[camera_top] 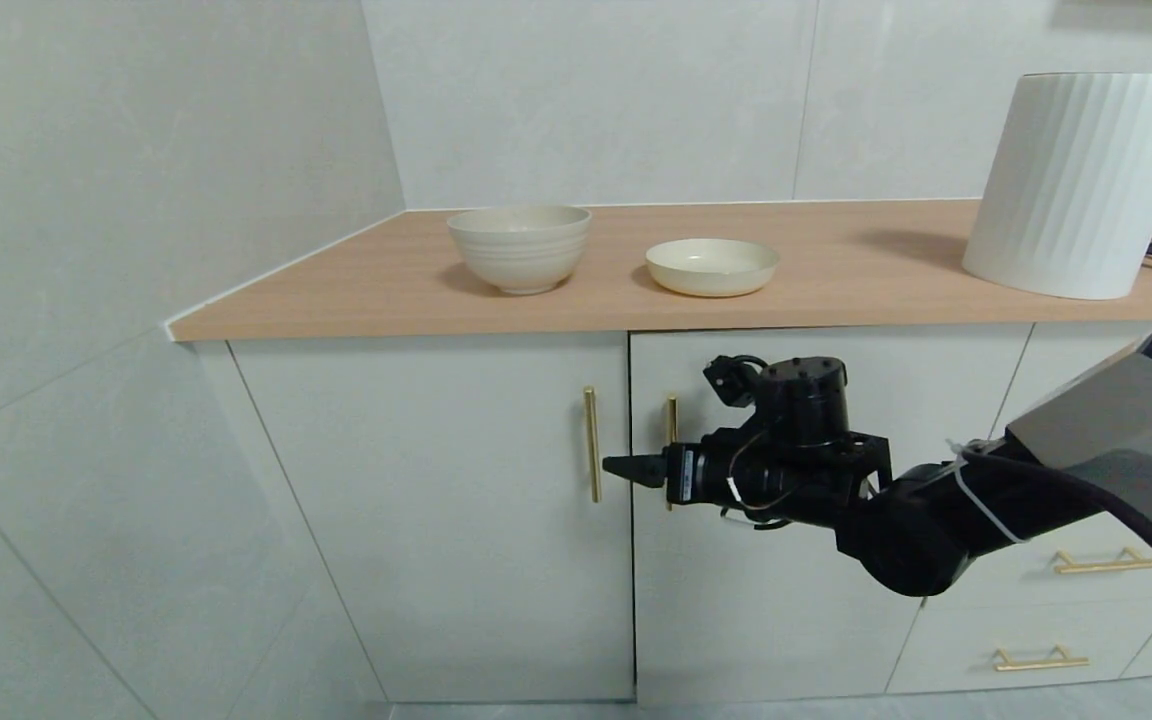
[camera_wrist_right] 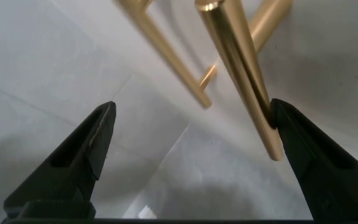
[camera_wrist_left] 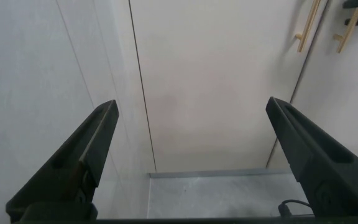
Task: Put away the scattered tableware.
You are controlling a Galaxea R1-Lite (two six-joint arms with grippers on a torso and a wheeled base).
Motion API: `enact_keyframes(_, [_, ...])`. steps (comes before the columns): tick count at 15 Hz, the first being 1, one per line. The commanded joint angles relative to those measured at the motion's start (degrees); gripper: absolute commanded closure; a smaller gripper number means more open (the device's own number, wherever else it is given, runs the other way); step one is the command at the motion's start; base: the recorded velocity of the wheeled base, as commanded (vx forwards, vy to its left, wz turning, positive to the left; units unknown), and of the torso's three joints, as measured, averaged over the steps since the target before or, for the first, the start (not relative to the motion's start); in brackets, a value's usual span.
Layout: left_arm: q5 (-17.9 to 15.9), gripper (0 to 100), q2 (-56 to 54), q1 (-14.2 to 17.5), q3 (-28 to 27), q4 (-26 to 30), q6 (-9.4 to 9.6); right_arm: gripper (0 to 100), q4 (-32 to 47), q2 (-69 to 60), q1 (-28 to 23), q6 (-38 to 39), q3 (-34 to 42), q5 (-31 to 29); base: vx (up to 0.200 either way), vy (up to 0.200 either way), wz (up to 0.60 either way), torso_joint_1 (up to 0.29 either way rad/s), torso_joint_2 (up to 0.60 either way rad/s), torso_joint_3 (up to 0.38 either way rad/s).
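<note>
Prob. step: opening cupboard (camera_top: 436, 520) under bench (camera_top: 836, 270); right gripper (camera_top: 626, 468), mid-frame, jaws apart beside gold handle (camera_top: 591, 445); left gripper (camera_wrist_left: 191, 112) also apart. Next: clamp handle, pull door open.

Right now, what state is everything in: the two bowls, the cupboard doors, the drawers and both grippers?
Deep bowl: upright on the counter.
Shallow bowl: upright on the counter, empty.
Cupboard doors: shut.
Drawers: shut.
Left gripper: open, holding nothing.
Right gripper: open, at the door handles, gripping nothing.
</note>
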Motion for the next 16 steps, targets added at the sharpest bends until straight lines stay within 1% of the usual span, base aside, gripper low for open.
enact_keyframes(1, [0.0,0,0.0,0.0,0.0,0.0,0.02,0,0.0,-3.3,0.9,0.1,2.3,0.5,0.0,0.0,0.0,0.0,0.0,0.0])
enact_keyframes(4, [0.0,0,0.0,0.0,0.0,0.0,0.02,0,0.0,-8.8,2.0,0.1,8.2,1.5,0.0,0.0,0.0,0.0,0.0,0.0])
enact_keyframes(8, [0.0,0,0.0,0.0,0.0,0.0,0.02,0,-0.5,-15.0,5.0,0.1,17.1,3.7,0.0,0.0,0.0,0.0,0.0,0.0])
enact_keyframes(11, [0.0,0,0.0,0.0,0.0,0.0,0.02,0,-5.6,-19.0,5.5,0.0,23.7,3.7,0.0,0.0,0.0,0.0,0.0,0.0])
enact_keyframes(12, [0.0,0,0.0,0.0,0.0,0.0,0.02,0,-6.1,-20.4,6.2,0.1,25.6,3.7,0.0,0.0,0.0,0.0,0.0,0.0])
enact_keyframes(16, [0.0,0,0.0,0.0,0.0,0.0,0.11,0,-6.3,-22.4,6.7,0.0,28.8,3.7,0.0,0.0,0.0,0.0,0.0,0.0])
